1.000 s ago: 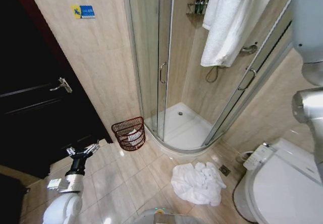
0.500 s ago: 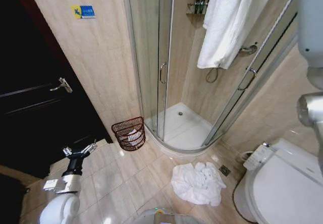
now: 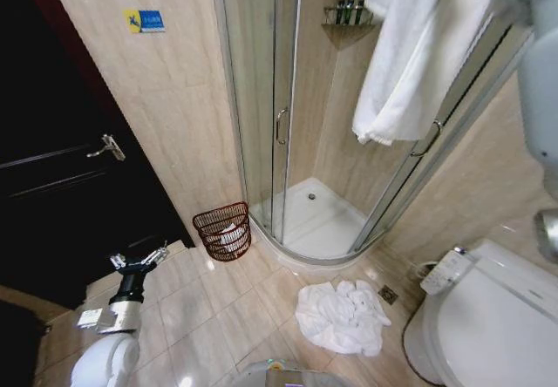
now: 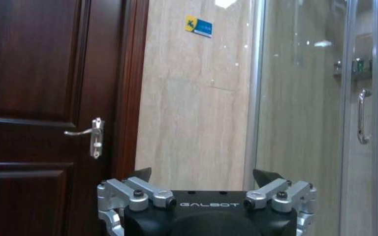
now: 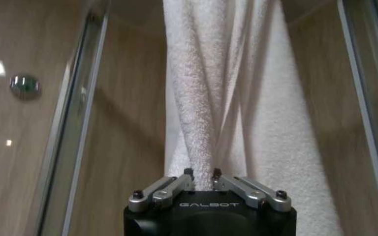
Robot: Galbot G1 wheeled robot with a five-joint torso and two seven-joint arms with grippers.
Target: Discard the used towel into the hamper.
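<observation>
So the right gripper (image 5: 201, 178) is up high by the shower glass with its fingers pinched tight on a bunched fold of the white towel (image 3: 417, 56), which hangs down in long folds in front of the shower enclosure (image 3: 288, 134). It's soft, floppy terry, probably light enough but bulky, so I'd guess it'll swing and drape rather than keep any shape; the gathered ridge it has now looks like the right spot to hold, since a flat face would just slip out. The hamper (image 3: 222, 230) sits on the floor tiles against the wall, right beside the shower door's edge, with something pale already inside. Another crumpled towel (image 3: 343, 315) lies on the floor near the toilet (image 3: 497, 317). The left gripper (image 3: 138, 260) is parked low by the dark door (image 3: 52, 186), fingers spread and empty.
</observation>
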